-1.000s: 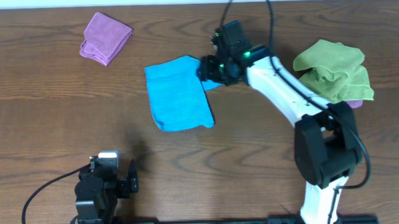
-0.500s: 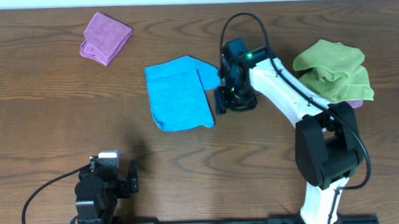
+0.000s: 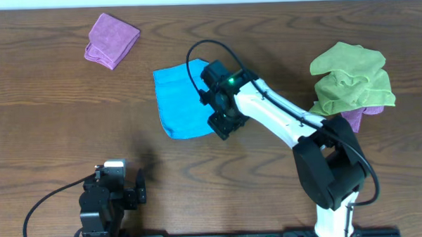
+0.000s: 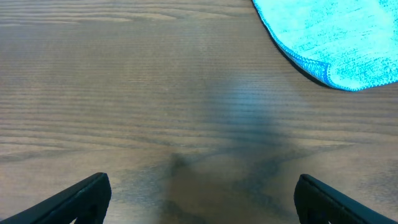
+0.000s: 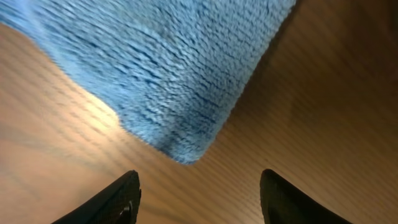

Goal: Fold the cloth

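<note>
A blue cloth (image 3: 181,100) lies folded on the wooden table, left of centre. My right gripper (image 3: 222,125) is open and empty, low over the cloth's near right corner. In the right wrist view that blue corner (image 5: 186,81) lies just ahead of the spread fingers (image 5: 199,196). My left gripper (image 3: 122,188) is open and empty near the front edge, well short of the cloth. The left wrist view shows the cloth's near edge (image 4: 336,43) at the top right and bare table between the fingers (image 4: 199,199).
A folded purple cloth (image 3: 111,39) lies at the back left. A crumpled green cloth (image 3: 352,75) lies at the right on top of a purple one (image 3: 359,117). The right arm reaches across the table's middle.
My right gripper has let go of the cloth's far right corner and swung nearer, down to the near right corner. The flap it held now lies flat. The left arm has not moved.
</note>
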Controlling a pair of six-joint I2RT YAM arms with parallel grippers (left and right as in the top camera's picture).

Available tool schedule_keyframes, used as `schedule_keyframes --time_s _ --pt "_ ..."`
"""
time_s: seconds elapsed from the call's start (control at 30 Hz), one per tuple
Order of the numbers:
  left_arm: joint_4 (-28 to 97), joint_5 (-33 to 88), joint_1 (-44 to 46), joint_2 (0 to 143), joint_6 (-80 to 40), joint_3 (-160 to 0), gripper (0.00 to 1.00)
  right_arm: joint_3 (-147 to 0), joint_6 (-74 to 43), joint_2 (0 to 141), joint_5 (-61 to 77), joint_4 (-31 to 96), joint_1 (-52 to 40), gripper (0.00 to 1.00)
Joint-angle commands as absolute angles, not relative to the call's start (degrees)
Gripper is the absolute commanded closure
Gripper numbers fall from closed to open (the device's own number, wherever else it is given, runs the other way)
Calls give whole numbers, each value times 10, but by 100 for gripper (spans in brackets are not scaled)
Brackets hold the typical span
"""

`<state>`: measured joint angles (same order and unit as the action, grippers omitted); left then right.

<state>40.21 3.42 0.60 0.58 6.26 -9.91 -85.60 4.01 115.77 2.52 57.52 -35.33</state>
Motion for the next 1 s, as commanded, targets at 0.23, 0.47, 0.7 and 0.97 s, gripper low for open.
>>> schedule_keyframes --time_s 0.23,0.47,0.7,0.97 --pt "405 28 8 2 69 -93 5 -800 54 1154 3 529 -358 44" --pt "405 28 8 2 69 -93 5 -800 49 1154 20 500 -371 45" --pt "405 28 8 2 69 -93 5 -800 41 1154 19 472 -378 54" --pt "405 28 8 2 69 -93 5 -799 39 1154 19 458 -378 76"
